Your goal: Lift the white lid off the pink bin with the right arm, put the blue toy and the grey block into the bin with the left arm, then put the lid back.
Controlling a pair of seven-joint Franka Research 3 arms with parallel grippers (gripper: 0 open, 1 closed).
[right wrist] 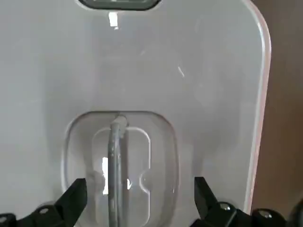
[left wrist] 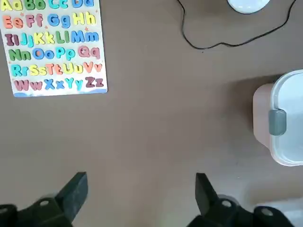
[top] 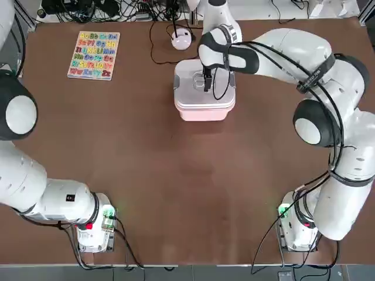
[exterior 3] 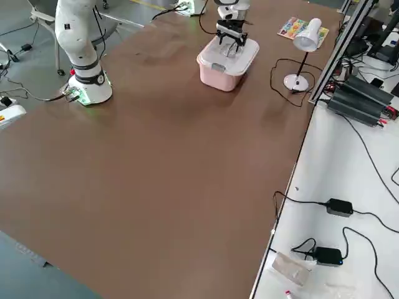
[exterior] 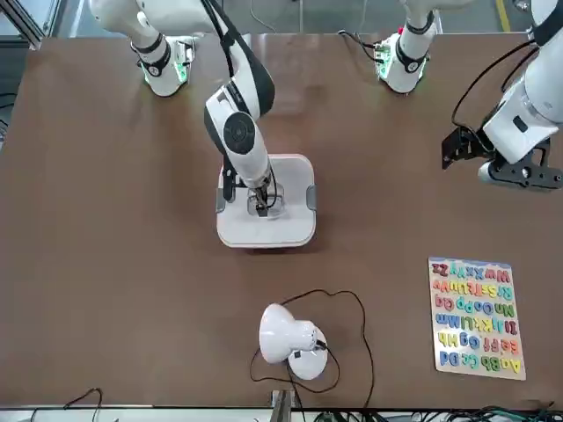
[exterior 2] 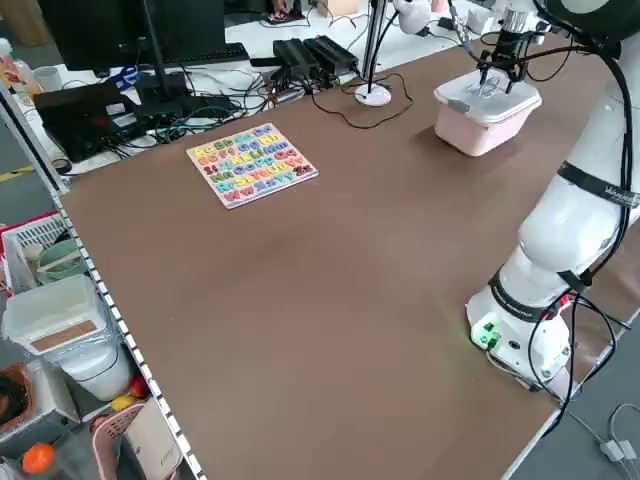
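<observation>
- The lid (exterior: pixel 246 230) sits on the bin (top: pixel 202 115), at the far side of the table, right of the alphabet board (top: pixel 94 55).
- The right gripper (right wrist: pixel 140 189) is above the lid's centre, its jaws parted with one finger on either side of the handle (right wrist: pixel 115 175). They are released.
- The left gripper (left wrist: pixel 141 189) hangs over the left part of the table, well apart from the bin, its jaws wide open and holding nothing.
- The lamp (exterior 3: pixel 296 82) stands just beyond the bin, at the table's far edge; its dark cable (left wrist: pixel 227 45) curls across the tabletop near the bin.
- The right arm (top: pixel 281 55) and its own black cables cross over the lid in the top view, hiding part of it.
- The front view shows both grey clips (exterior: pixel 311 198) and the left gripper, which is outside the top view.
- The right wrist view shows the handle as a raised bar across the lid's recess (right wrist: pixel 161 127).
- The left side view alone shows tubs (exterior 2: pixel 60 315) and baskets beside the table, with an orange ball (exterior 2: pixel 38 458) among them.
- The right side view shows black adapters (exterior 3: pixel 339 207) on a white desk (exterior 3: pixel 324 233).
</observation>
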